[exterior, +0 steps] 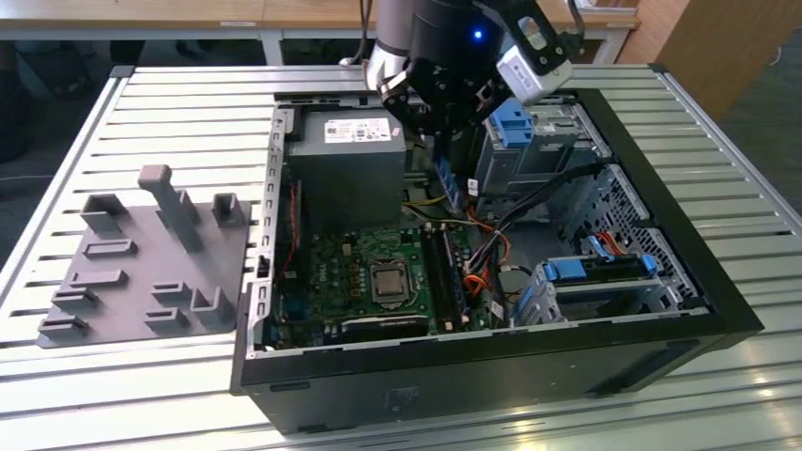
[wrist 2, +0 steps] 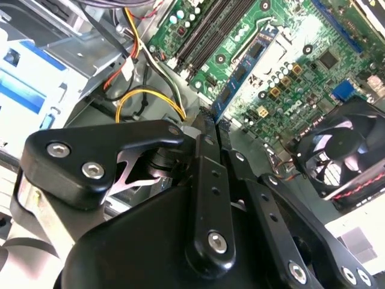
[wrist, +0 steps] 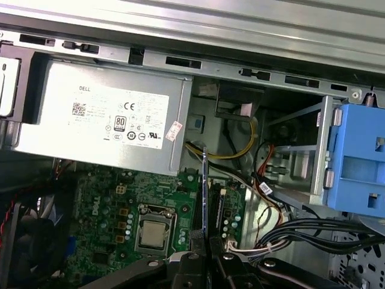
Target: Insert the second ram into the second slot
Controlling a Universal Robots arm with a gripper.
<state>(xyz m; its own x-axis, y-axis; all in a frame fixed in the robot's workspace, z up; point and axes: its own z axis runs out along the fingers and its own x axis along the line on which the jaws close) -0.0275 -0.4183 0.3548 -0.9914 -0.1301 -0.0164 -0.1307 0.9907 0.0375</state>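
**Grip.** The gripper (exterior: 439, 132) is clenched on the second ram (exterior: 446, 174). In the second wrist view its fingers (wrist 2: 207, 174) press on both faces of the blue stick (wrist 2: 240, 78), which projects beyond them towards the motherboard (wrist 2: 289, 66).

**Location.** In the exterior view the stick hangs on edge over the open computer case (exterior: 501, 376), just at the 3 o'clock side of the power supply (exterior: 345, 160). The memory slots (exterior: 448, 272) lie at 6 o'clock from it, well apart. The stick is not seated. I cannot tell which channel is the second slot, or whether a neighbouring one is filled.

**Alignment.** In the first wrist view the stick (wrist: 204, 192) shows edge-on as a thin line. It appears to run parallel to the slots, beside the processor socket (wrist: 153, 232).

**Judgement on doing the step well.**
- The long edge should stay parallel to the chosen channel, with the contact edge level so both ends meet it together.
- The approach should be straight down with no twist, since a thin board held by one edge will rack easily.
- The end latches must be open and the notch matched. Neither can be confirmed here.
- The loose cables (exterior: 483, 272) at 3 o'clock of the slots are a snag risk.
- Pressure should be even and firm, not hurried.
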